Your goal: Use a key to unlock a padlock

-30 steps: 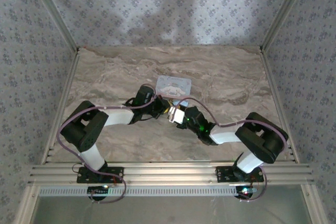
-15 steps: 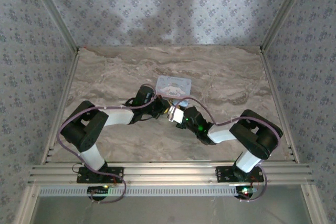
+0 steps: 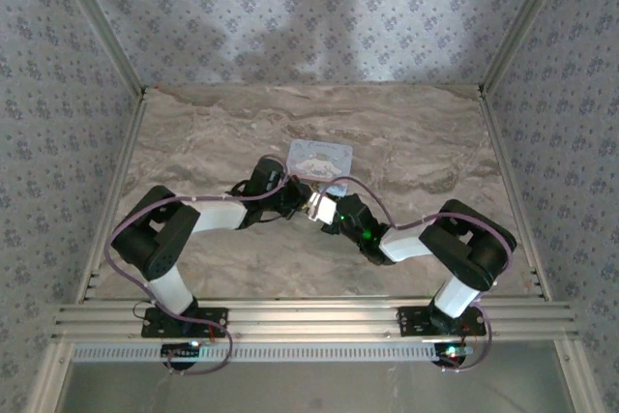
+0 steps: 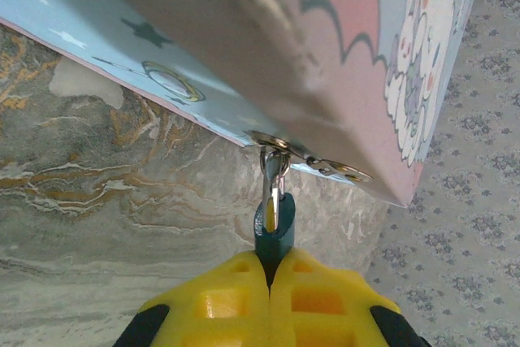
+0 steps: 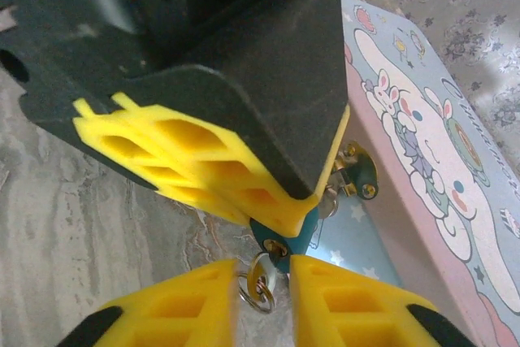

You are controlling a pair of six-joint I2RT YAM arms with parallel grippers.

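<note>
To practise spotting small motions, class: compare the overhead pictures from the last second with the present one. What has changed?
The right gripper moved left and slightly away from its base, closing in on the left gripper beside the tin box. Its fingers now flank the key hanging from the padlock. The left gripper, shut on the padlock, and the tin box stayed put.

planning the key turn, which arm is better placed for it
Right. The right gripper has its jaws either side of the key at the padlock; the left gripper is shut on the padlock, steadying it.
</note>
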